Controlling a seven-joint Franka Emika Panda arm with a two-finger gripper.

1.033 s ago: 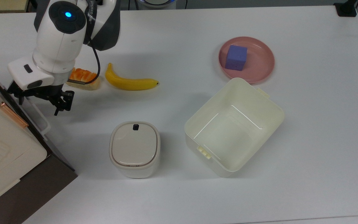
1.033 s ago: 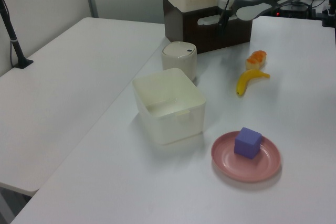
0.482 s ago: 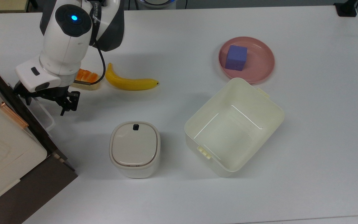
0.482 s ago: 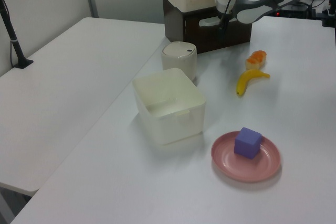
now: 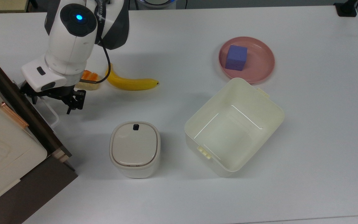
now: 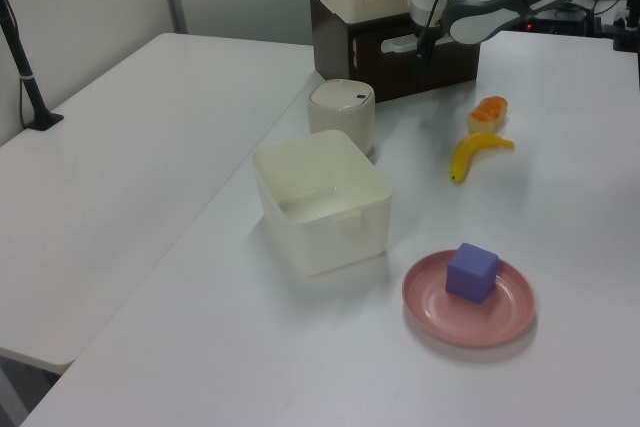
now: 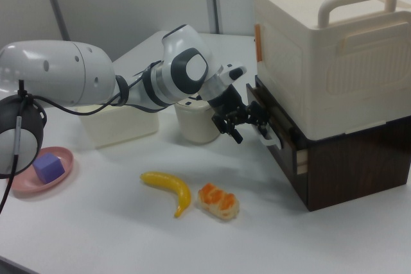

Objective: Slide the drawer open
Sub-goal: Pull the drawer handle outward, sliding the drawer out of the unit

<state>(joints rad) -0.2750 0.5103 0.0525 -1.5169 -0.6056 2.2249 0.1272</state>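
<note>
Black two-finger gripper on white Panda arm open at white loop bar handle of wooden drawer with dark brown front panel, at table's edge on top view's left. Drawer pulled slightly out of dark brown cabinet, light wood side showing. Cream lidded box sits atop cabinet. Yellow banana and orange-topped sushi piece lie near arm
</note>
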